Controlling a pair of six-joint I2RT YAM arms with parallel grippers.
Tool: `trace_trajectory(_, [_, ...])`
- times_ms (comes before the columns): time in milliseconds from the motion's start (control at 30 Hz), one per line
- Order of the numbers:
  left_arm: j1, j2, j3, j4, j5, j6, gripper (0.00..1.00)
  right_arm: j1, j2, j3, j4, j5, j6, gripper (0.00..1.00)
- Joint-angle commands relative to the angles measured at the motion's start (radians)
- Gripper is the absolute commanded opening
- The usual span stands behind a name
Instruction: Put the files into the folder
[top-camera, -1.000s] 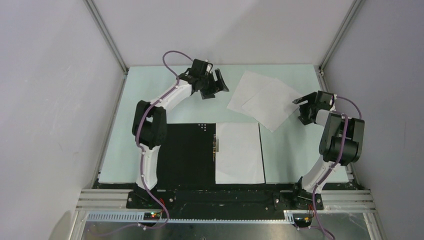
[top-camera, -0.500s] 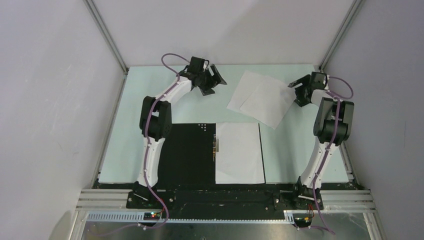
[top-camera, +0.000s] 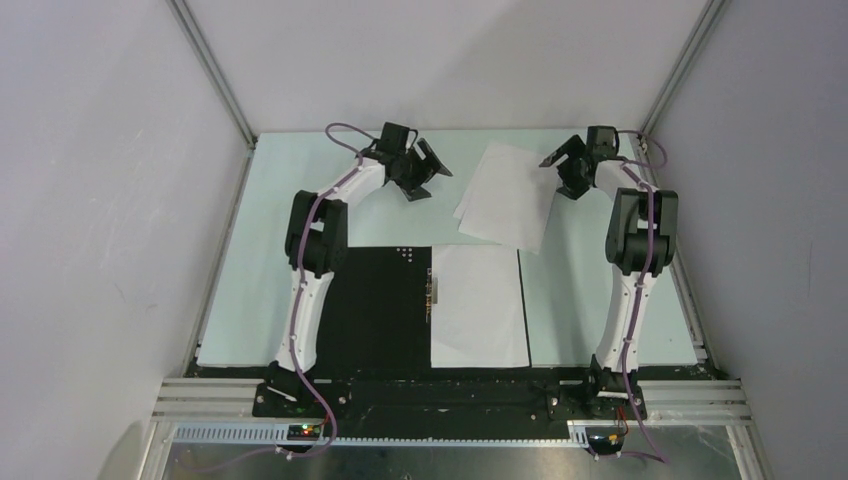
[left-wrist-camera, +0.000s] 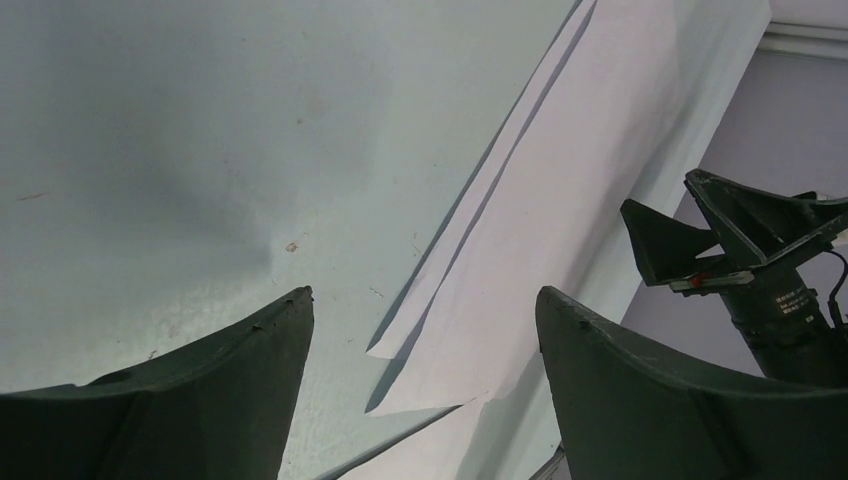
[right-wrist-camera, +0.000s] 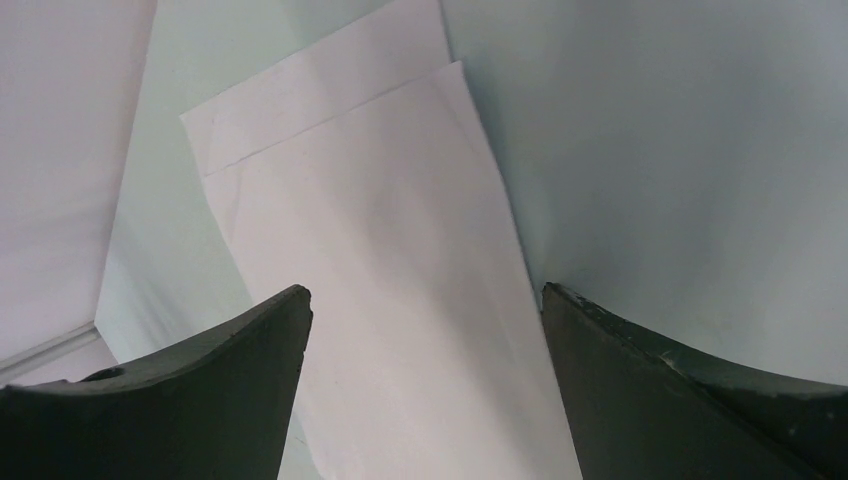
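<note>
Top external only: whole folder (top-camera: 380, 305) (one sheet (top-camera: 478, 305) on it); wrist views: two overlapping sheets (right-wrist-camera: 400, 300), both jaws apart.

Left gripper (left-wrist-camera: 423, 300): jaws wide, gap clear down to table (left-wrist-camera: 150, 130); corners of two loose sheets (left-wrist-camera: 560, 200) lie just ahead. Beyond sheets, right gripper (top-camera: 560, 177) faces it, blocks straight path. Right jaws wide too, same sheets flat under gap, bare table outside one jaw. Back wall (top-camera: 450, 60) near both.
</note>
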Motion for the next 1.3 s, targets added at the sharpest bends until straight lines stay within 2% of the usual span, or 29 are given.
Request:
trace_trajectory(0, [-0.006, 0.008, 0.031, 0.027, 0.014, -0.039, 0.86, -0.061, -0.057, -0.046, -0.089, 0.020, -0.035, 0.91])
trace_trajectory(200, [-0.031, 0.041, 0.056, 0.028, 0.012, -0.086, 0.86, -0.041, -0.016, -0.021, -0.127, -0.038, -0.065, 0.91])
trace_trajectory(433, [-0.042, 0.055, 0.043, 0.027, -0.006, -0.138, 0.85, 0.034, 0.076, 0.123, -0.211, -0.076, -0.103, 0.91])
trace_trajectory(667, [-0.042, 0.029, -0.031, 0.027, -0.032, -0.171, 0.84, 0.115, 0.188, 0.300, -0.321, -0.140, -0.154, 0.92])
trace_trajectory(933, [-0.032, -0.131, -0.206, -0.004, -0.259, -0.061, 0.83, 0.171, 0.290, 0.480, -0.394, -0.213, -0.194, 0.92])
trace_trajectory(1067, [-0.032, -0.155, -0.203, -0.044, -0.302, 0.020, 0.83, 0.196, 0.336, 0.573, -0.428, -0.241, -0.213, 0.93])
trace_trajectory(1200, [-0.031, -0.167, -0.194, -0.104, -0.391, 0.077, 0.83, 0.205, 0.336, 0.571, -0.433, -0.246, -0.222, 0.93])
trace_trajectory(1267, [-0.032, -0.149, -0.171, -0.107, -0.369, 0.110, 0.83, 0.198, 0.325, 0.548, -0.425, -0.253, -0.224, 0.93])
